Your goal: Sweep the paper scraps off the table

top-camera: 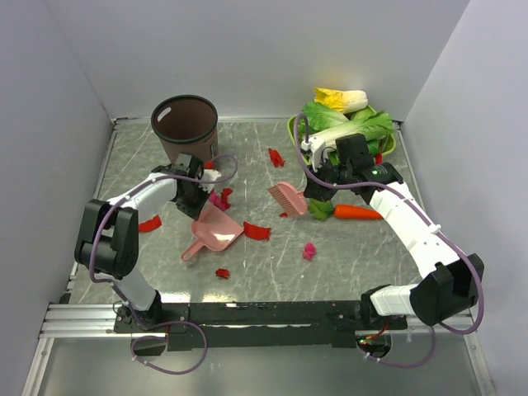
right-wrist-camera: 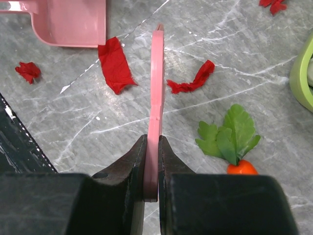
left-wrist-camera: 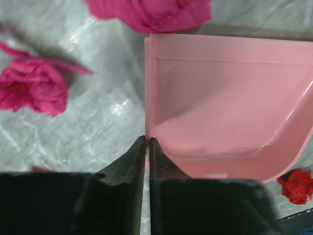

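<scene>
Tools ready: my L gripper [left-wrist-camera: 147,140] clenched on dustpan [left-wrist-camera: 230,107], R gripper [right-wrist-camera: 152,139] on brush [right-wrist-camera: 157,78], scraps [right-wrist-camera: 115,63] loose on table [right-wrist-camera: 73,127]; next I'd lower brush behind them & drag twd dustpan.

The right gripper [right-wrist-camera: 151,143] is pinching a thin pink brush [right-wrist-camera: 157,88] between its two black fingers, jaws closed tight on it. The brush is pointing straight away, seen edge-on above the grey marble table [right-wrist-camera: 88,127]. Red paper scraps are lying around it: a flat strip [right-wrist-camera: 116,63] just to its left, a twisted piece [right-wrist-camera: 193,81] just to its right, a small crumpled bit [right-wrist-camera: 28,71] far left. A pink dustpan [right-wrist-camera: 73,22] is sitting at upper left. A carrot [right-wrist-camera: 240,169] with green leaves is lying at lower right, and a green rim [right-wrist-camera: 302,73] is showing at the right edge.
</scene>
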You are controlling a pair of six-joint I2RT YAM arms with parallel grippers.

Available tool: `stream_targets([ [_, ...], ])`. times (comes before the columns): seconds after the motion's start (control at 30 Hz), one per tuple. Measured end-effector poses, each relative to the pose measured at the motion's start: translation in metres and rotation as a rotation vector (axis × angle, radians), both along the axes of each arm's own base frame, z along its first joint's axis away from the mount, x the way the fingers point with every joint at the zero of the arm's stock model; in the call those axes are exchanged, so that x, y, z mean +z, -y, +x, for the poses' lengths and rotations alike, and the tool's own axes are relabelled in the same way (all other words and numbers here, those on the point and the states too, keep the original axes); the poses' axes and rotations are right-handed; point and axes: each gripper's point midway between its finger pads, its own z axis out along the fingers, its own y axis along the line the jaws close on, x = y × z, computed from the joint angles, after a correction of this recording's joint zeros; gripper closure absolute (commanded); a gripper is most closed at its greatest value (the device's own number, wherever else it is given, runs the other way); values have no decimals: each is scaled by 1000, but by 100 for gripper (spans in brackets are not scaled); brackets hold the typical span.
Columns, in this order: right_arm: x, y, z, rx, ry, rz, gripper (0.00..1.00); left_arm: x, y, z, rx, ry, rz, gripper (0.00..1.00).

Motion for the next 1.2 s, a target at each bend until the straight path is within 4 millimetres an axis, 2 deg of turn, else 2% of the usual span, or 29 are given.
stream_targets([
  [0.03, 0, 0, 0, 0, 1, -1, 100, 0, 3, 1, -15, 8, -3, 65],
  [0.07, 0, 0, 0, 0, 2, -2, 100, 1, 6, 1, -31, 12, -3, 57],
  [0.17, 0, 1, 0, -2, 4, -5, 100, 2, 13, 2, -67, 28, -5, 39],
  [0.3, -5, 3, -3, -5, -3, -12, 100, 18, 17, -6, -108, 79, -40, 3],
  [0.33, -7, 5, -4, -7, -8, -16, 100, 26, 16, -11, -119, 104, -53, 2],
  [0.43, -11, 7, -7, -12, -14, -19, 100, 52, 16, -32, -160, 181, -104, 1],
  [0.53, -12, 8, -8, -14, -17, -20, 100, 58, 14, -55, -189, 185, -125, 4],
  [0.77, -11, 8, -8, -12, -17, -15, 100, 11, -1, -118, -226, -18, -80, 13],
  [0.9, -11, 6, -6, -8, -20, -13, 100, 3, 0, -128, -246, -45, -69, 25],
  [1.2, -11, 6, -4, -9, -22, -12, 100, -3, 0, -118, -243, -26, -53, 39],
])
